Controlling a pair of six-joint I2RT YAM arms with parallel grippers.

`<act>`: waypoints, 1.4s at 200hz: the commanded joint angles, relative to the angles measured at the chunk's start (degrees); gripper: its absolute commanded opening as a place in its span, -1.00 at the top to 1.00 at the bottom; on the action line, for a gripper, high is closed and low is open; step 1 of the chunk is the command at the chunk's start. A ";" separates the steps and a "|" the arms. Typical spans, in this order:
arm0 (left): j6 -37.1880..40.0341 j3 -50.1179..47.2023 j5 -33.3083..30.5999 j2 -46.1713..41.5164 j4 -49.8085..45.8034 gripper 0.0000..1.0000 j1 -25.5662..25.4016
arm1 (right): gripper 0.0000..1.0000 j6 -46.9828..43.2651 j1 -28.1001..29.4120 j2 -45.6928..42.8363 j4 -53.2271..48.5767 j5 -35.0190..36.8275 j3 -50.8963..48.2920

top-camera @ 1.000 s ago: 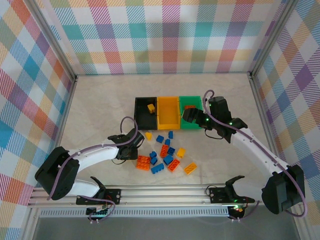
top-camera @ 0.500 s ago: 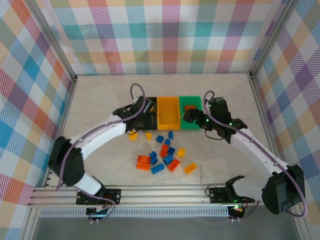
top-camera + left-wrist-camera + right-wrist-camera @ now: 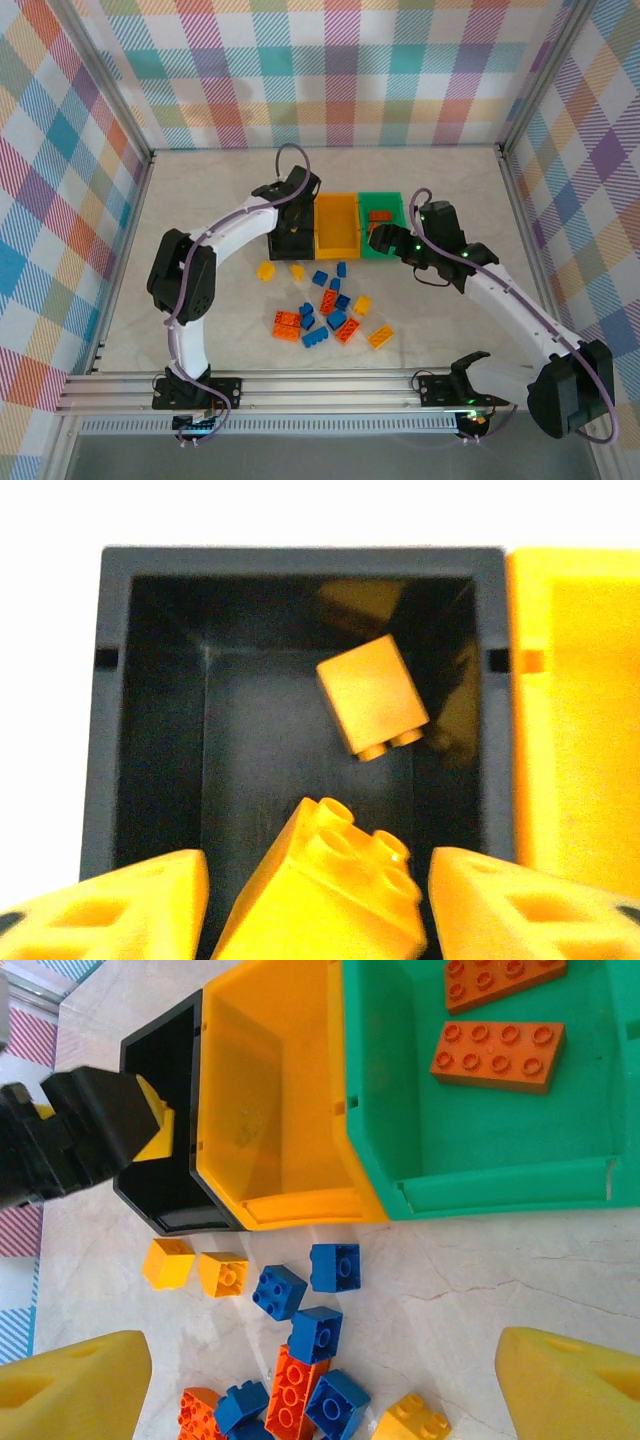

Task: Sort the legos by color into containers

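We see the left gripper (image 3: 318, 905) hanging over the black bin (image 3: 150, 730), the left end of the row of containers near the middle of the top view. Between its yellow fingers (image 3: 110, 910) sits a tilted yellow brick (image 3: 335, 870). A thin dark gap shows on either side of it, so the jaws stand parted and we see no finger pressing it. A second yellow brick (image 3: 372, 695) lies on the bin floor, toward the upper right of the left wrist view.

The right gripper (image 3: 322, 1360) hovers at the lower edge of the green bin (image 3: 400, 1110), its jaws spread wide with nothing between them. Two orange-red bricks (image 3: 498, 1055) lie flat in that bin, studs up. The yellow-orange bin (image 3: 280, 1080) stands between the black and green ones, joined to both.

The loose legos (image 3: 325, 305) lie on the table (image 3: 200, 200) just below the bins in the top view. They are blue, orange-red and yellow, in a loose cluster, with two yellow strays (image 3: 265, 270) at its upper left.
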 commanded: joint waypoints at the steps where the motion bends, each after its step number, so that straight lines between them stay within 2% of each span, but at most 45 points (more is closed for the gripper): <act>1: -0.12 1.42 1.67 -5.21 -1.17 -0.49 -0.39 | -0.79 0.67 0.29 -0.68 -1.90 -1.35 -1.08; 19: -0.40 -0.62 3.08 -9.14 -0.63 -0.66 -1.22 | -0.79 0.75 0.29 -0.48 -2.39 -1.44 -1.65; 48: -2.04 -7.69 8.95 -17.80 1.10 -0.69 -2.03 | -0.78 0.76 0.22 0.01 -3.49 -2.12 -2.33; 82: -4.56 -21.32 11.74 -31.32 4.77 -0.75 -5.52 | -0.75 1.02 2.81 1.81 -0.89 -4.09 -4.76; 97: -6.53 -28.00 11.40 -37.07 6.13 -0.80 -6.75 | -0.70 1.07 6.79 4.88 0.55 -2.66 -3.98; 105: -7.85 -31.64 11.49 -40.14 7.06 -0.92 -7.11 | -0.69 1.79 8.92 6.89 1.13 -0.74 -3.09; 122: -10.17 -38.24 11.16 -46.18 7.93 -1.00 -7.39 | -0.63 3.55 12.50 10.84 4.93 2.33 -2.30; 146: -11.58 -43.82 9.10 -53.68 6.55 -1.00 -7.45 | -0.52 4.76 16.00 16.75 10.33 6.62 -0.02; 167: -13.51 -46.71 6.98 -58.75 4.45 -1.00 -7.47 | -0.41 4.36 17.43 23.21 9.89 11.24 4.16; 229: -13.69 -49.26 5.20 -64.21 1.31 -1.00 -7.39 | -0.19 4.95 17.42 34.77 7.13 16.77 11.38; 280: -13.81 -50.19 5.26 -64.08 1.30 -1.00 -7.37 | 0.06 5.97 17.77 38.97 4.97 15.90 13.13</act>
